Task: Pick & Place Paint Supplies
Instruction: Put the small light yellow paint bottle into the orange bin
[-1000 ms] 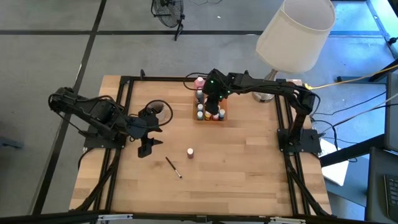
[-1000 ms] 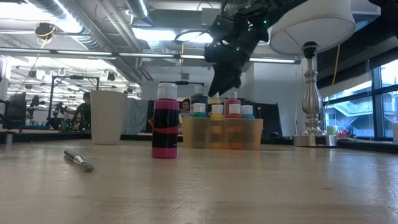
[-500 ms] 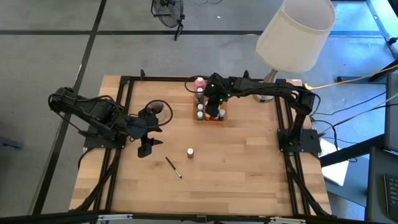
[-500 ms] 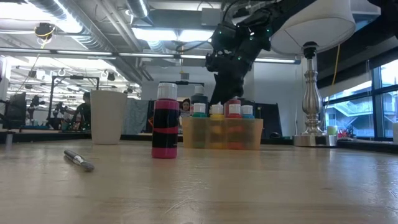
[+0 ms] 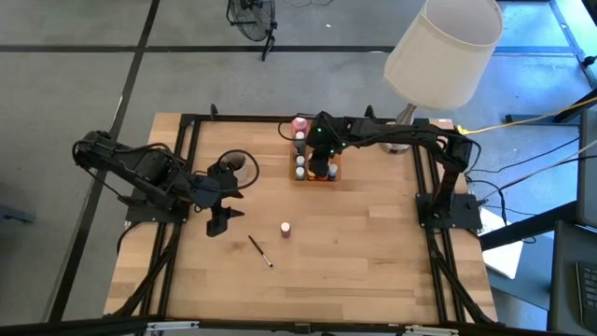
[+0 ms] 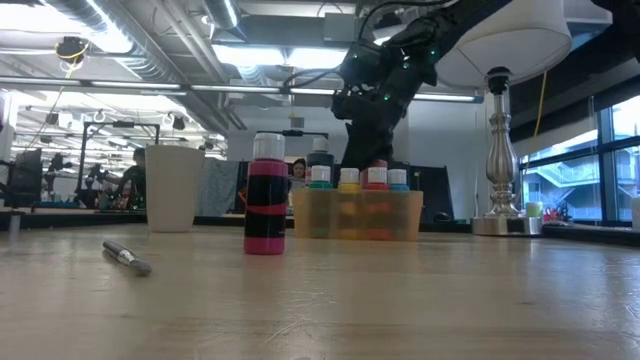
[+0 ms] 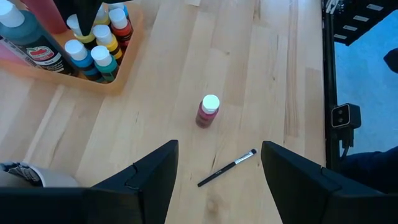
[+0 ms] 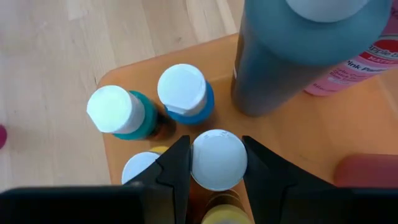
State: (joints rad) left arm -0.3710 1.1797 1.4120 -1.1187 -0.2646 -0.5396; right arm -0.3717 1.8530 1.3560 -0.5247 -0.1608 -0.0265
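The right gripper (image 8: 211,163) stands inside the orange tray (image 5: 338,173) at the table's far side, fingers clamped on a white-capped bottle (image 8: 219,159). To place it well, lower it straight between neighbouring bottles, then release. The left gripper (image 7: 217,180) waits with fingers apart, facing the loose bottle (image 7: 208,111) and brush (image 7: 227,168) at mid-table. The pink bottle (image 8: 367,59) reads "Pink Parfait".

Right end effector (image 8: 213,163) has lowered into the tray (image 5: 339,168).
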